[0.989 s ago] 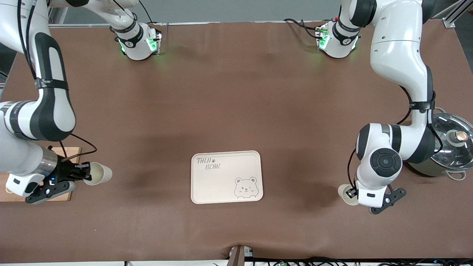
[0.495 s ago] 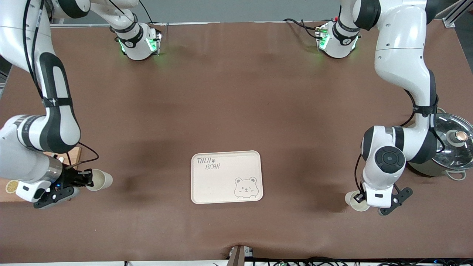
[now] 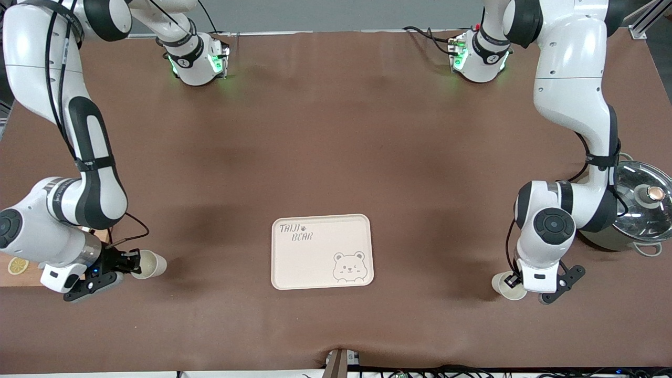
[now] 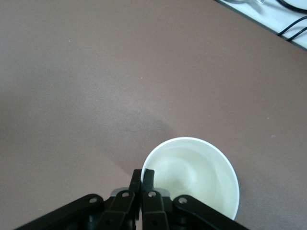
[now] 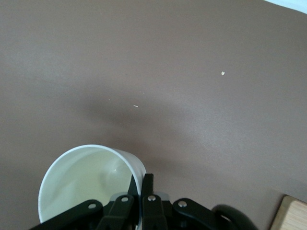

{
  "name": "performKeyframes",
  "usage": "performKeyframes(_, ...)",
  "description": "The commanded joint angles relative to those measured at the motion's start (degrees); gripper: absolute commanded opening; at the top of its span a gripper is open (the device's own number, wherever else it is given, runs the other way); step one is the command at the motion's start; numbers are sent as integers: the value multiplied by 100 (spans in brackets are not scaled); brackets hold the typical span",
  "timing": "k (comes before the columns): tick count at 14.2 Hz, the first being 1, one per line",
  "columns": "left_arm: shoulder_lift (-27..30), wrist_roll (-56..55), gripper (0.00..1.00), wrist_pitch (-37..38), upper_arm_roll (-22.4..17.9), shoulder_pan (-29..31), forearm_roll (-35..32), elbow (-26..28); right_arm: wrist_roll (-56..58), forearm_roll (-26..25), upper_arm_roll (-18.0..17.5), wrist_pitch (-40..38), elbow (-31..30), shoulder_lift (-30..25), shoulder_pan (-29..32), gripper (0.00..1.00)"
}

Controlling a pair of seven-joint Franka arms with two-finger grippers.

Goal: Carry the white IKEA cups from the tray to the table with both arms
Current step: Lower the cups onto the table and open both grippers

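1. Risk: each cup is pinched by one wall only, so a cup could be tipped or dropped if released before its base is flat on the table point(image 3: 325, 131); the cup at the right arm's end is carried tilted and is judged the likelier to roll.
2. Left gripper point(image 4: 142, 188): fingers pressed together on the rim wall of a white cup point(image 4: 194, 175), one finger inside, one outside. Cup upright, low over the table, toward the left arm's end.
3. Right gripper point(image 5: 140, 191): fingers closed on the wall of the other white cup point(image 5: 84, 184), pinched likewise. Cup held over the table, toward the right arm's end.
4. Tray point(image 3: 322, 251): no cups on it; midway between the two grippers, well apart from both.
5. Bamboo board point(image 3: 21, 273): beside the right gripper. Lidded pot point(image 3: 643, 207): beside the left arm.
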State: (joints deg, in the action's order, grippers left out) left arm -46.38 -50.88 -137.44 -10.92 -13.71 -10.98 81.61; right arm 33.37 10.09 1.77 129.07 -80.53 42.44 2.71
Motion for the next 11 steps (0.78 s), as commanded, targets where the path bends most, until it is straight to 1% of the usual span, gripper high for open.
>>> performKeyframes(1,15,-150,0,-169,-7,9,-176,110,143,133,-107,266,46,185,72,0)
performKeyframes(3,6,-142,0,-169,-7,9,-176,119,143,133,-133,329,46,238,63,0)
performKeyframes(4,6,-124,9,-169,-7,17,-176,119,143,142,-160,355,46,273,71,0)
performKeyframes(5,6,-107,24,-169,-7,17,-176,119,143,142,-169,416,46,291,63,0)
performKeyframes(6,6,-63,37,-169,-7,17,-176,110,143,142,-169,452,46,335,63,0)
performKeyframes(7,24,-45,54,-169,-7,17,-176,101,152,142,-169,469,46,370,63,0)
performKeyframes(8,32,-36,81,-169,-7,17,-176,84,143,142,-177,530,46,388,63,0)
performKeyframes(9,41,-45,100,-169,-7,9,-176,75,152,186,-177,557,46,397,63,0)
performKeyframes(11,94,-45,100,-169,-7,0,-176,57,152,221,-204,575,46,414,63,0)
